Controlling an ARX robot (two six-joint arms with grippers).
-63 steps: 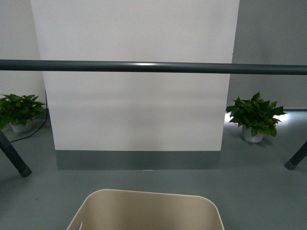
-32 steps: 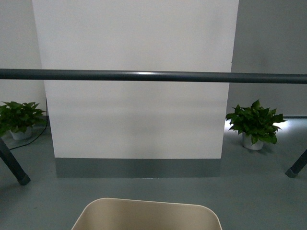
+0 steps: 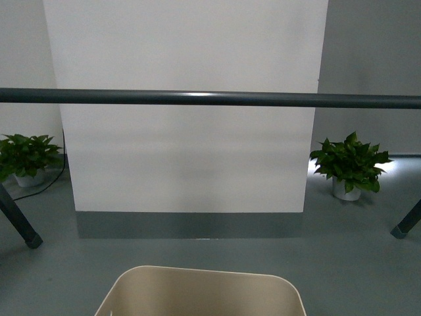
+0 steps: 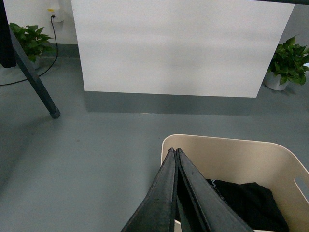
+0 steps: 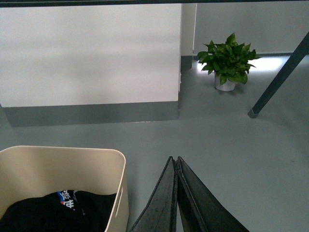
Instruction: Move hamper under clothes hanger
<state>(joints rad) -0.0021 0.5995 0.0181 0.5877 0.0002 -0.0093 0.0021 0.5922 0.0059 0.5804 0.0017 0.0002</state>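
The beige hamper (image 3: 200,293) stands on the grey floor at the bottom middle of the front view, short of the clothes hanger's bar (image 3: 210,99), which runs level across the picture. Its far rim shows in the left wrist view (image 4: 231,142) and in the right wrist view (image 5: 63,151), with dark clothing (image 4: 246,205) inside. My left gripper (image 4: 174,151) is shut and empty, its tips over the hamper's left rim. My right gripper (image 5: 174,158) is shut and empty too, just outside the hamper's right end by the slot handle (image 5: 119,197).
The rack's splayed legs reach the floor at left (image 3: 20,227) and right (image 3: 406,225). A white panel (image 3: 187,131) with a grey base stands behind the bar. Potted plants sit at far left (image 3: 25,158) and right (image 3: 348,164). A cable (image 4: 34,75) trails from a wall socket.
Over the last second the bar dropped in the front view, then rose a little; the hamper's rim shifted the same way. Both grippers stay shut.
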